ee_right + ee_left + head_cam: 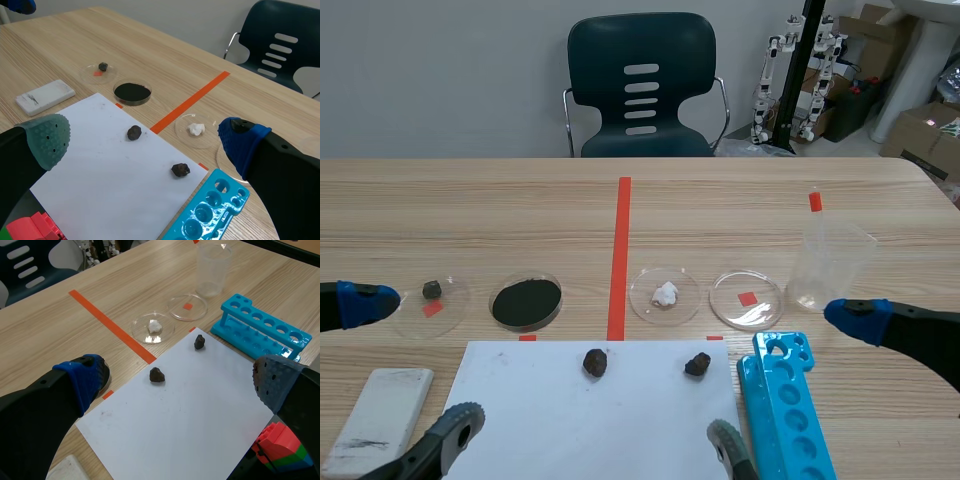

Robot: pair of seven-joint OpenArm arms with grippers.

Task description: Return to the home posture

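My left gripper [412,362] hangs open high at the left, over the near left corner of the white paper [570,420]. In its own view the left gripper [178,385] has wide-spread fingers and nothing between them. My right gripper [790,378] is open high at the right, above the blue tube rack [790,410]. Seen from its wrist, the right gripper [145,142] is empty too. Two dark lumps [595,362] [698,364] lie on the paper's far edge.
Beyond the paper stands a row of dishes: one with a small dark lump [432,300], one with black powder [526,302], one with a white lump [665,295], one bare [747,298]. A clear beaker [830,265] stands right. A white flat box [380,415] lies near left. A chair [640,85] stands behind.
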